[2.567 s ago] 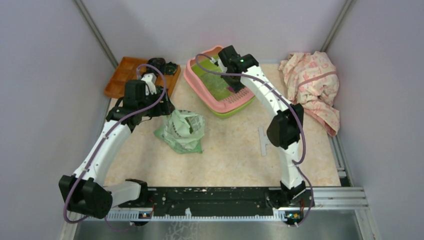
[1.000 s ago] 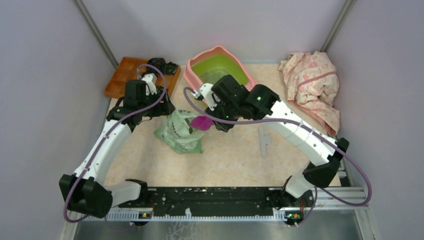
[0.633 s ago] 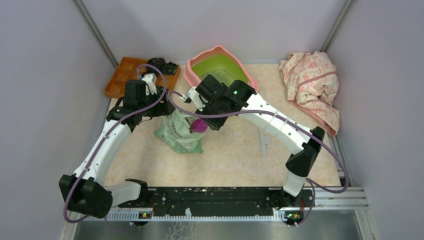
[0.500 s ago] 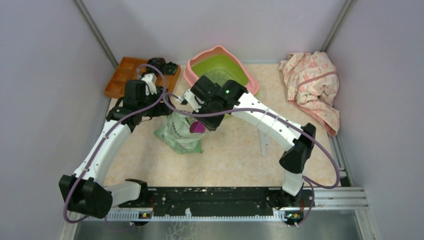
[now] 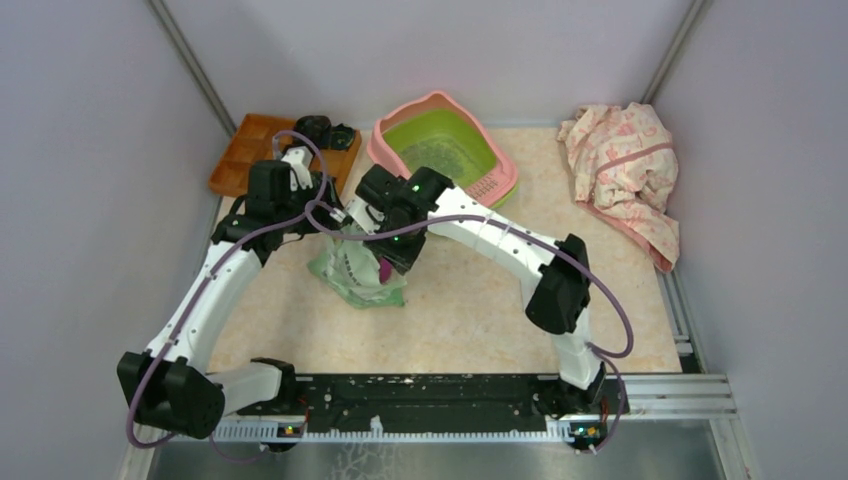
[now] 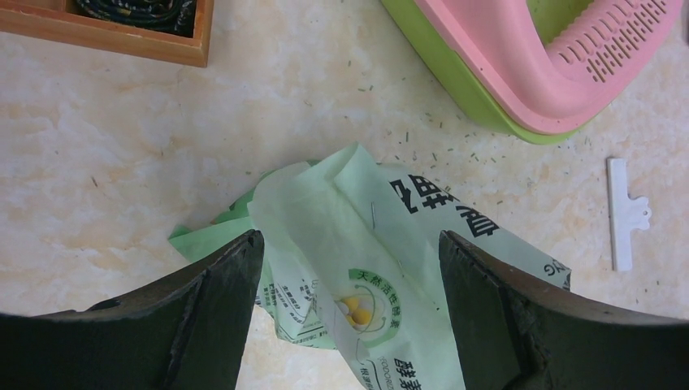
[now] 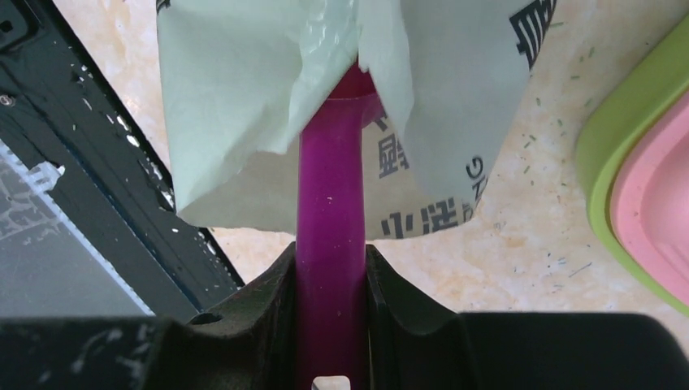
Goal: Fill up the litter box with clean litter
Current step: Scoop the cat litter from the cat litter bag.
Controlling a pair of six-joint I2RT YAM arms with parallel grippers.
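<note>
Centre frame: right gripper [image 7: 329, 272] clamped on scoop [image 7: 329, 187] handle, head inside bag [image 7: 236, 89]; left gripper [image 6: 349, 244] open. The litter [image 5: 440, 155] is probably loose, light and spillable, so keep the scoop level.

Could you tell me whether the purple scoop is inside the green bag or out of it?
Inside: the scoop has its head hidden under the folds of the bag; only its handle shows, clamped in the right gripper.

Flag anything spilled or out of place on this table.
Stray litter granules are scattered over the table between the bag and the litter box, outside it rather than in it. A white clip also lies loose nearby.
</note>
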